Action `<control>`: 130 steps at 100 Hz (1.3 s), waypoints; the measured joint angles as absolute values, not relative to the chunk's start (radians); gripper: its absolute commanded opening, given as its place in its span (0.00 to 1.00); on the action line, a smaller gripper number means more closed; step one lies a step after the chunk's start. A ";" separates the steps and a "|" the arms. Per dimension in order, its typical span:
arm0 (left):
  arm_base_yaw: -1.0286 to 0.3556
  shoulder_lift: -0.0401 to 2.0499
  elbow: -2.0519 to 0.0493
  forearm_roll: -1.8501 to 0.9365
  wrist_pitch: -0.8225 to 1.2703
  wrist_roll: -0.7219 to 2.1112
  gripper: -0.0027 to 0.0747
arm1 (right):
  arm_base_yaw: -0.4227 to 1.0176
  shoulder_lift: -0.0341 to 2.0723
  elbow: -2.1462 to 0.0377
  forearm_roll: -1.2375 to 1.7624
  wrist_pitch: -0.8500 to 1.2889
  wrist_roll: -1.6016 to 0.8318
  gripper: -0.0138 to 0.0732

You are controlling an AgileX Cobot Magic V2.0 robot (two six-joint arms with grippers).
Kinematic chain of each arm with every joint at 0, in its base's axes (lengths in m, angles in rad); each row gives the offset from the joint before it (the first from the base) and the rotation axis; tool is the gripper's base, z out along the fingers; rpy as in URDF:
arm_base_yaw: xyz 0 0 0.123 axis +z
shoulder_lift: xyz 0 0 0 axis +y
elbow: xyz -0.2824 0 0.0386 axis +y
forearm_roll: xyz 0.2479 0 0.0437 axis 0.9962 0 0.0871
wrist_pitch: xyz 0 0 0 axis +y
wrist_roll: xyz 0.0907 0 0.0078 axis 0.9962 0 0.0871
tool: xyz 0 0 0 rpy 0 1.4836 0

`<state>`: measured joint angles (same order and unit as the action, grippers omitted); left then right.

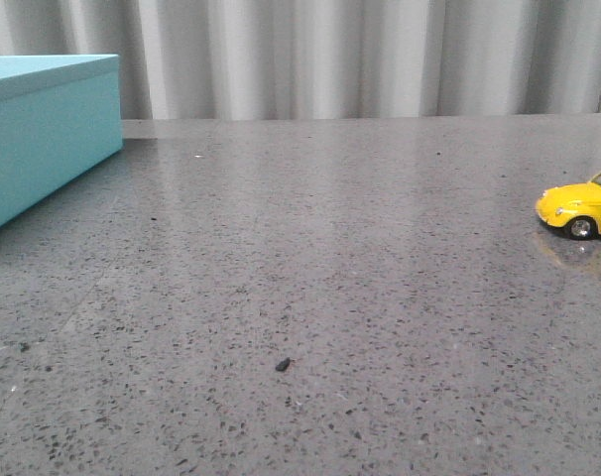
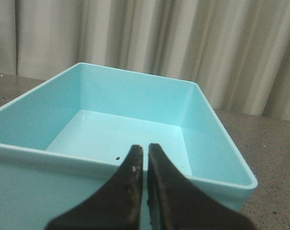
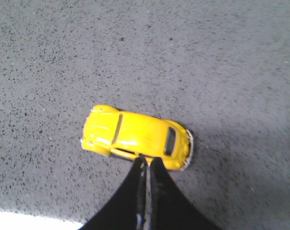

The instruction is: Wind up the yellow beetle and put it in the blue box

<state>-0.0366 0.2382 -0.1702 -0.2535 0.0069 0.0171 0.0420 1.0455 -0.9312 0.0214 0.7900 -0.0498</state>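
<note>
The yellow beetle [image 1: 581,207] stands on the table at the far right edge of the front view, partly cut off. In the right wrist view it [image 3: 135,135] lies just beyond my right gripper [image 3: 147,162], which is shut and empty; whether the tips touch the car's side I cannot tell. The blue box [image 1: 45,139] stands at the far left. In the left wrist view it [image 2: 135,93] is open-topped with no lid on it and is empty inside. My left gripper [image 2: 146,149] is shut and empty over the box's near rim. Neither gripper shows in the front view.
The table is grey speckled stone [image 1: 310,258], with a pale pleated curtain [image 1: 360,55] behind it. A small dark crumb [image 1: 283,365] lies near the front middle. A white strip [image 3: 25,220] shows at one edge of the right wrist view.
</note>
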 measured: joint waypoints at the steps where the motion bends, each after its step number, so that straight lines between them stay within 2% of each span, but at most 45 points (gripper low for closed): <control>1: -0.037 0.238 -0.170 -0.253 0.007 0.017 0.01 | 0.042 1.053 -0.941 0.023 0.792 -0.050 0.09; 32: -0.037 0.238 -0.170 -0.253 0.007 0.017 0.01 | 0.065 1.315 -1.127 0.065 0.912 -0.040 0.09; 58: -0.037 0.238 -0.170 -0.253 0.007 0.017 0.01 | 0.065 1.454 -1.221 0.069 1.026 0.000 0.09; 130: -0.037 0.238 -0.170 -0.253 0.007 0.017 0.01 | 0.065 1.537 -1.244 0.060 1.072 0.000 0.09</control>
